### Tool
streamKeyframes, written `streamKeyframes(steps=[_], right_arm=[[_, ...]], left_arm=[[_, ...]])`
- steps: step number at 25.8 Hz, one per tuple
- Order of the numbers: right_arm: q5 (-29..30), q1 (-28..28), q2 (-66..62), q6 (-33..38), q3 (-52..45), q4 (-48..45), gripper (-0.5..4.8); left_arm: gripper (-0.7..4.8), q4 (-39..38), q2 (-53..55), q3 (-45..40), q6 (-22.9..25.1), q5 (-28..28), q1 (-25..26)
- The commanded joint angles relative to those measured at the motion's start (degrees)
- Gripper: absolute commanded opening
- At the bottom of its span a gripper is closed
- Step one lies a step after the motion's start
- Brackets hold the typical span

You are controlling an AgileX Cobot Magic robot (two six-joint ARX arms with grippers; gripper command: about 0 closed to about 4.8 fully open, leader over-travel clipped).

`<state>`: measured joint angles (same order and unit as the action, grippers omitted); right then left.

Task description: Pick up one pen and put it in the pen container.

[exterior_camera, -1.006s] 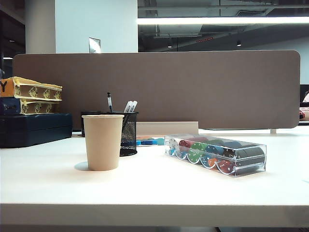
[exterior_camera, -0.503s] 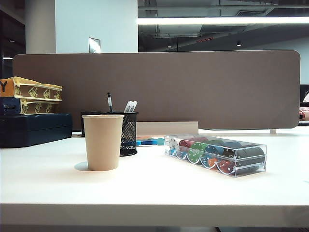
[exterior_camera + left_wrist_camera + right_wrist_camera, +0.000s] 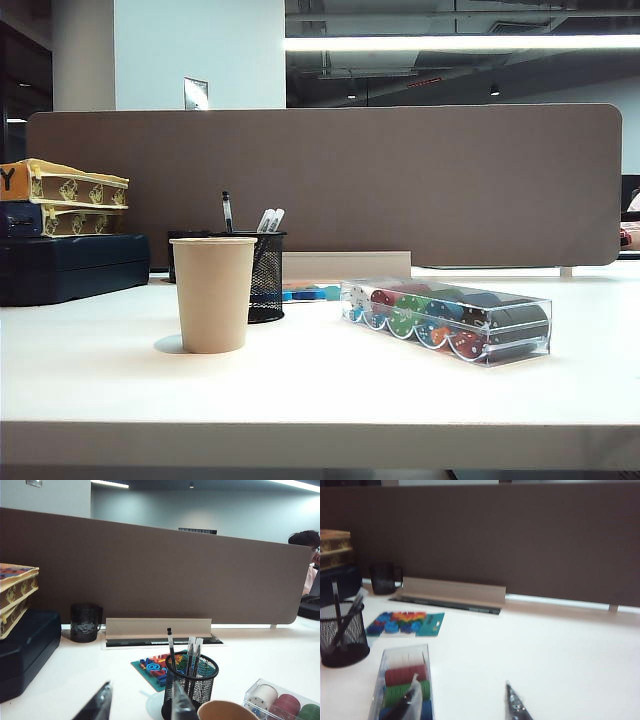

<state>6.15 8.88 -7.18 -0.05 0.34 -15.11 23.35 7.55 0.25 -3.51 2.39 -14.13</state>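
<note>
- a broad brown fabric partition (image 3: 330,185) with rounded corners closes off the back of the white table (image 3: 300,385), smooth and matte.
- at the far left a dark blue case (image 3: 70,265) carries stacked yellow patterned boxes (image 3: 65,195).
- a long clear plastic box (image 3: 450,320) of red, green, blue and white chips lies right of centre, at an angle.
- a tan paper cup (image 3: 213,293), plain and tapered, stands in front of the pen container (image 3: 266,275) and covers part of it in the exterior view.
- the pen container is a black wire-mesh cylinder; behind it lie a colourful flat toy card (image 3: 155,665) and a dark glass mug (image 3: 85,622) by the partition.
- the pen (image 3: 227,211), slim and black, stands upright inside the mesh holder, beside two white-tipped pens (image 3: 270,220).
- the left gripper (image 3: 140,707) hangs just before the holder and cup, its fingers spread apart, nothing between them.
- the right gripper (image 3: 462,705) sits above the near end of the chip box, jaws wide and empty.
- neither arm shows in the exterior view.
</note>
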Motion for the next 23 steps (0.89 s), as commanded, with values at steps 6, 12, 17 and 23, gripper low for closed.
streamKeyframes(steps=[6, 12, 17, 23], right_arm=[[0.0, 0.0, 2.9, 0.0, -0.3, -0.3, 2.11], [0.0, -0.2, 4.8, 0.0, -0.3, 0.3, 2.11], [0.0, -0.2, 6.6, 0.0, -0.3, 0.5, 2.11], [0.0, -0.5, 7.4, 0.0, -0.3, 0.8, 2.11]], left_arm=[[1.52, 0.5, -0.6, 0.2, 0.1, 0.2, 0.2], [1.52, 0.3, -0.9, 0.2, 0.1, 0.2, 0.7], [1.52, -1.9, -2.6, 0.2, 0.1, 0.2, 4.4], [1.52, -4.1, -5.1, 0.2, 0.1, 0.2, 6.3]])
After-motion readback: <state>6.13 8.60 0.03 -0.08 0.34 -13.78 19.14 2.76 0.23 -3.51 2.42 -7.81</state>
